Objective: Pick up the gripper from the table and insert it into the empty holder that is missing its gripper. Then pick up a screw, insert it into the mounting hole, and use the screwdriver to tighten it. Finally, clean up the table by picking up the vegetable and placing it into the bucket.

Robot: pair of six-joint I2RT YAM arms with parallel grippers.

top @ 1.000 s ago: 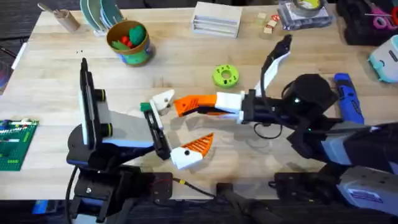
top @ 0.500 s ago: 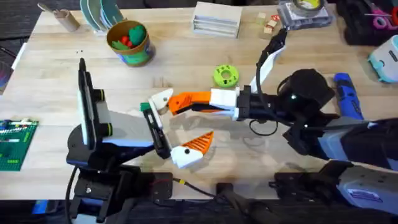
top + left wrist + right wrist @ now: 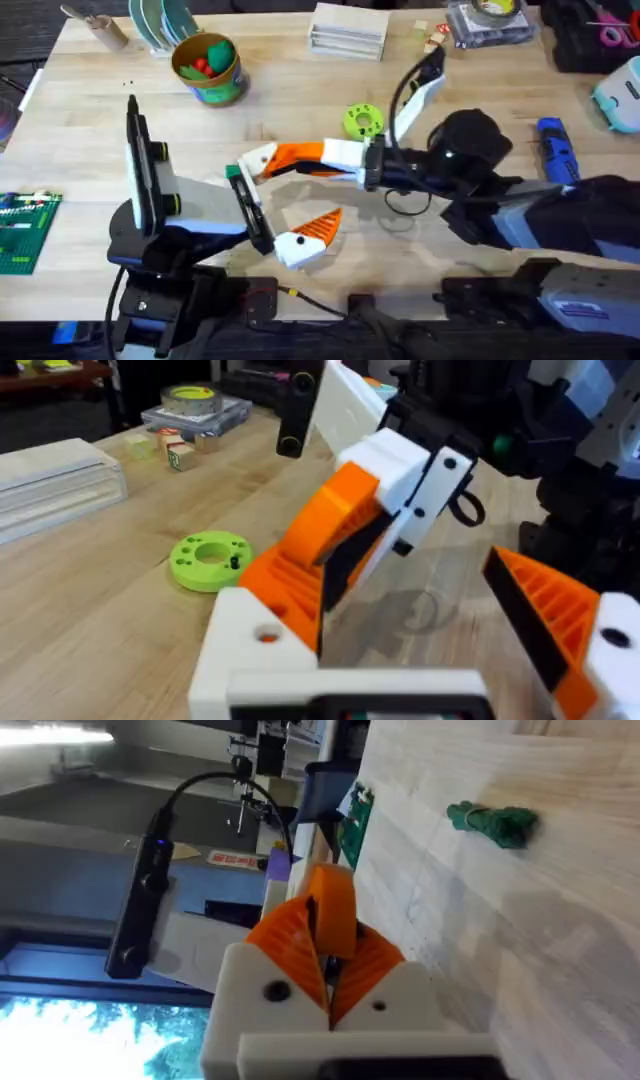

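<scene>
My right gripper (image 3: pixel 318 157) reaches across the middle and is shut on the orange gripper (image 3: pixel 290 155), a ribbed wedge clamped between its two orange pads (image 3: pixel 285 945). The wedge (image 3: pixel 325 535) lies against the bare white holder (image 3: pixel 261 159), the far finger of my open left gripper (image 3: pixel 295 192). The holder's mounting hole (image 3: pixel 266 635) shows near its base. The other left finger (image 3: pixel 305 237) carries its own orange pad. A dark-green vegetable (image 3: pixel 492 823) lies on the table just beyond the holder (image 3: pixel 233 172). The bucket (image 3: pixel 208 68) stands at the back left. The blue screwdriver (image 3: pixel 560 160) lies at the right.
A bright-green disc (image 3: pixel 362 121) sits behind the grippers. Red and light-green toy produce (image 3: pixel 205 58) fills the bucket. A clear box (image 3: pixel 348 28) and a tape roll (image 3: pixel 495 10) line the back edge. A green baseplate (image 3: pixel 25 230) lies at the left edge.
My right arm has moved left and slightly toward the back, carrying the orange gripper up against the white holder. The left arm has stayed still.
</scene>
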